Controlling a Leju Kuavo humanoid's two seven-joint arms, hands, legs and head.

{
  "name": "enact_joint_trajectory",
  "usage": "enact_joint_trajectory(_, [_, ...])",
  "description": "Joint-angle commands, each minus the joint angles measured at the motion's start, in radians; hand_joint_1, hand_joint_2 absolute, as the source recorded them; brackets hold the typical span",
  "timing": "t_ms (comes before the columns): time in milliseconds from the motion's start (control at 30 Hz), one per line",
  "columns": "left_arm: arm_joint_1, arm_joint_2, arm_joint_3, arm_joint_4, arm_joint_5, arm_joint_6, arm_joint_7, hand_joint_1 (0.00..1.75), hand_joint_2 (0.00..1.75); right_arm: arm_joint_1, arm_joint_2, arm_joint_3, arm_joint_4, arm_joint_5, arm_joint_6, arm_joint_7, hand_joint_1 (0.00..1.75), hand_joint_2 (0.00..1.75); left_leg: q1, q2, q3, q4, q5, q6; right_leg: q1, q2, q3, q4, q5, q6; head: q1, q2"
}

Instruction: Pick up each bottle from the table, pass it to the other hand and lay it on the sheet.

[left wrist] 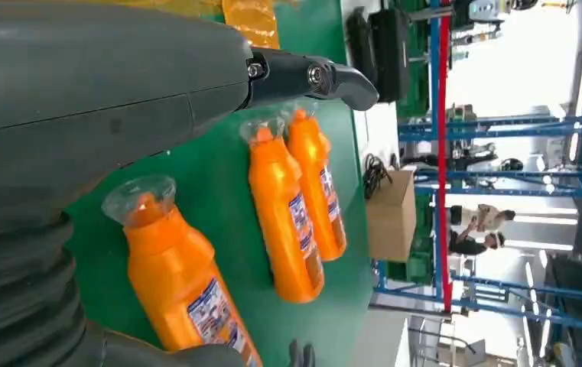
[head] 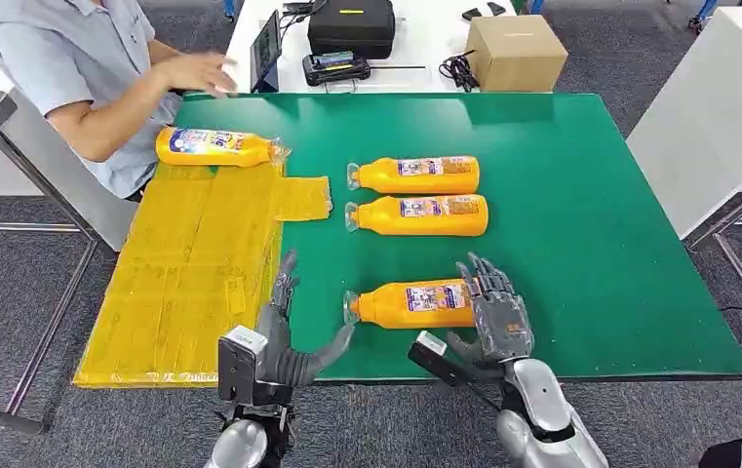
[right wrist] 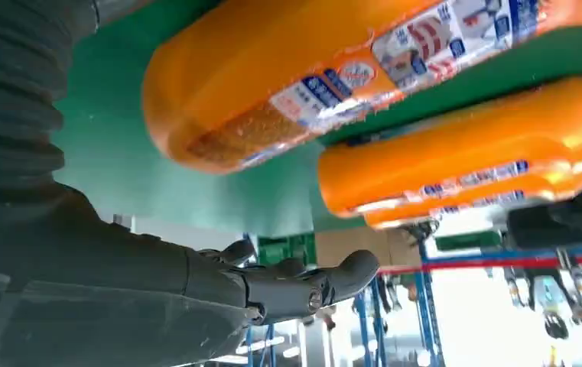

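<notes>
Three orange bottles lie on the green mat (head: 591,224): two side by side mid-table (head: 415,175) (head: 420,215) and a near bottle (head: 410,304) by the front edge. A further bottle (head: 215,146) lies at the far end of the yellow sheet (head: 191,263). My right hand (head: 493,314) hovers at the near bottle's base end with fingers spread, holding nothing. My left hand (head: 284,341) is open beside its cap, thumb reaching toward it. The left wrist view shows the near bottle (left wrist: 180,283) past my left hand (left wrist: 81,99). In the right wrist view, that bottle (right wrist: 310,69) lies close above my right hand (right wrist: 119,283).
A person sits at the far left, one hand (head: 196,73) near a tablet (head: 266,49). Behind the mat stand a black bag (head: 352,24), a small device (head: 335,68) and a cardboard box (head: 516,54). A white table (head: 718,117) stands at the right.
</notes>
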State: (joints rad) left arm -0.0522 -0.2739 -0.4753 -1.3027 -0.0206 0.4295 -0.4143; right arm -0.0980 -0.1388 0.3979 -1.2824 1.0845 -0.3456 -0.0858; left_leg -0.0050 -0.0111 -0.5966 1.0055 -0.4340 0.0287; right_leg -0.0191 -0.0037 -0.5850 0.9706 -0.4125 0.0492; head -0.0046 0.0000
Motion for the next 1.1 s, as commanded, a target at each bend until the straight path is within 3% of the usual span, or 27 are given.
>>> enact_joint_trajectory(33, [-0.048,0.0,-0.034,0.08,0.007,-0.009,0.015,0.0,1.75,-0.141,0.04,0.035,0.221,-0.001,0.034,-0.003,0.0,1.75,0.001,0.003,0.005,0.0,-0.002,-0.002,0.001,0.003,0.004,-0.001,0.0,-0.002,0.0,0.0])
enact_joint_trajectory(300, [-0.057,0.004,-0.047,0.084,0.013,-0.023,0.041,0.0,1.75,-0.186,0.027,0.096,0.278,-0.012,0.104,0.015,0.0,1.75,0.002,0.004,0.005,0.0,-0.002,-0.003,0.002,0.003,0.005,-0.001,-0.001,-0.003,0.0,0.0])
enact_joint_trajectory(567, [-0.05,0.014,-0.057,0.072,0.018,-0.058,0.078,0.0,1.75,-0.237,-0.042,0.194,0.246,-0.043,0.241,0.045,0.0,1.75,0.0,0.002,0.003,0.0,-0.001,-0.001,0.0,0.002,0.002,-0.001,0.0,-0.001,0.0,0.0])
enact_joint_trajectory(1100, [-0.039,0.017,-0.058,0.068,0.004,-0.065,0.082,0.0,1.75,-0.306,-0.091,0.288,0.301,-0.063,0.315,0.096,0.0,1.75,0.001,0.002,0.004,0.0,-0.002,-0.002,0.001,0.001,0.004,-0.001,-0.001,-0.002,0.0,0.0])
